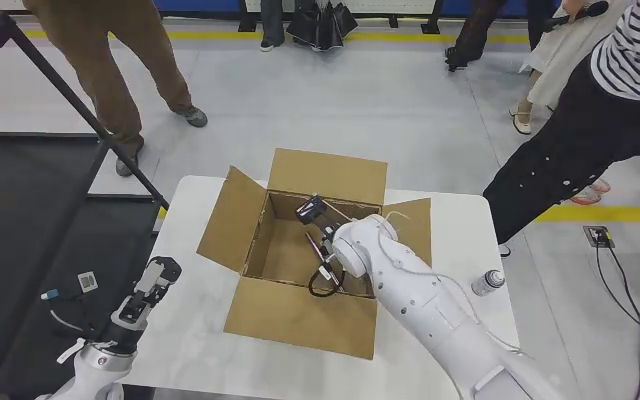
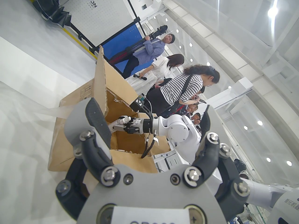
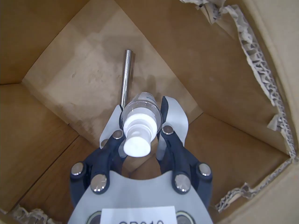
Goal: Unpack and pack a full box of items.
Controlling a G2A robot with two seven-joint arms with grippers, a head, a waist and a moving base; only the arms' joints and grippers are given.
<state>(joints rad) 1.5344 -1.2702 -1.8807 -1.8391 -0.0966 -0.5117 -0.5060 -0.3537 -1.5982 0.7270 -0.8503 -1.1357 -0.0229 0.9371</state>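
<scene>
Four flaps (image 1: 233, 225) of the cardboard box (image 1: 300, 318) lie spread outward on the white table (image 1: 200, 340), leaving the mouth fully open. The box sits near the table's middle, with bare table on its left and in front, and a narrower strip on its right where a second bottle (image 1: 488, 282) stands upright, well apart from the box. Torn, ragged corrugated edges (image 3: 257, 54) run along the rim on one side. On the box floor, open room surrounds a metal tube (image 3: 126, 78) that lies flat near the middle. The right arm (image 1: 400, 290) bends over the right wall and points down into the box. There the right claw (image 3: 142, 108) is clenched on the neck of a clear bottle (image 3: 139, 124) with a white cap, held upright just beside the tube's near end; I cannot tell whether its base touches the floor. The left arm (image 1: 110, 345) is at the table's near left corner, well apart from the box. Its left claw (image 2: 149, 115) is released, with the fingers (image 2: 97, 120) spread wide and nothing between them, aimed toward the box.
</scene>
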